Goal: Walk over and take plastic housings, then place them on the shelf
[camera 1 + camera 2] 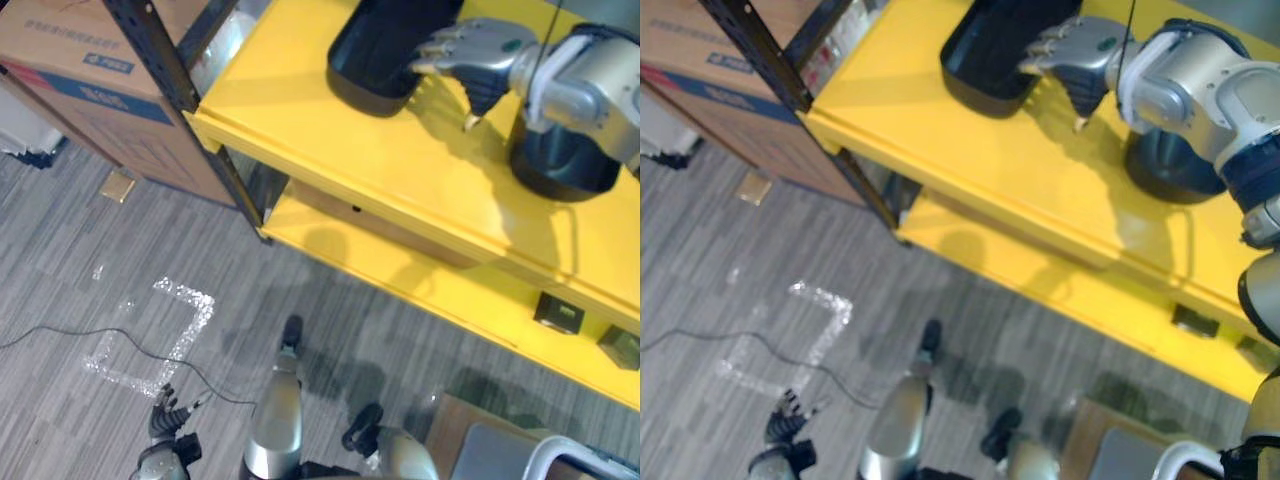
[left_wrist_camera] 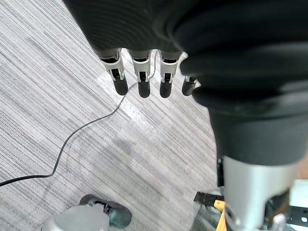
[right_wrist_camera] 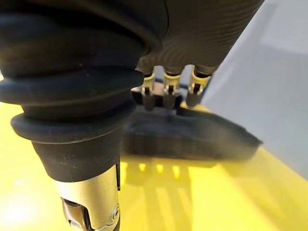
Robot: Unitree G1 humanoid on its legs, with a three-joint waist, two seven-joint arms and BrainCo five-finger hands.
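Plastic housing [image 1: 385, 55], black, lies on top deck of yellow shelf [image 1: 300, 115]. Right hand [image 1: 478, 52]: fingers straight, tips at housing rim, gripping nothing. Left hand [image 1: 165, 430] hangs low, fingers relaxed, empty.

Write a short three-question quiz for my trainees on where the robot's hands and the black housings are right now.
1. True or false: the right hand holds its fingers straight at the edge of the long black housing lying on the yellow shelf.
2. Where is the left hand? A) resting on the yellow shelf. B) hanging low over the grey floor, fingers straight. C) curled round a housing.
3. Fill in: a second, round dark housing stands on the same shelf board, partly under the right ____.

Key: 1 true; 2 B; 3 arm.
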